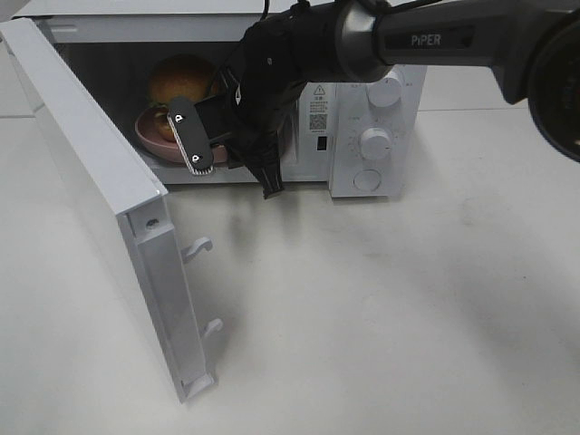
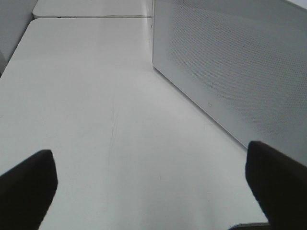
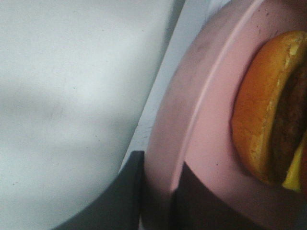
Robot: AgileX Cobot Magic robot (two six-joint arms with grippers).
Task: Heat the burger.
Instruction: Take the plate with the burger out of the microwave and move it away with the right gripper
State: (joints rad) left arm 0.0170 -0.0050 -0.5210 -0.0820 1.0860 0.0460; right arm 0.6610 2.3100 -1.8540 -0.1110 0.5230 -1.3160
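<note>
- Small round burger (image 1: pixel 181 80), glossy golden-brown bun, dark patty, yellow-orange layer: sits on flat pink plate (image 1: pixel 150 134) inside white microwave (image 1: pixel 367 136), left part of cavity.
- Microwave: on white bench (image 1: pixel 381 308), white door (image 1: pixel 109 190) swung wide open toward camera; 2 round knobs + 1 round button on right-hand panel.
- Right gripper (image 3: pixel 158 196), black: at cavity mouth, fingers together, clamped on pink plate's rim, 1 finger on each face of rim (wrist view).
- Left gripper (image 2: pixel 153 184), black: fingers wide apart, nothing between them, above bare bench beside perforated face of door; not seen in high view.
</note>
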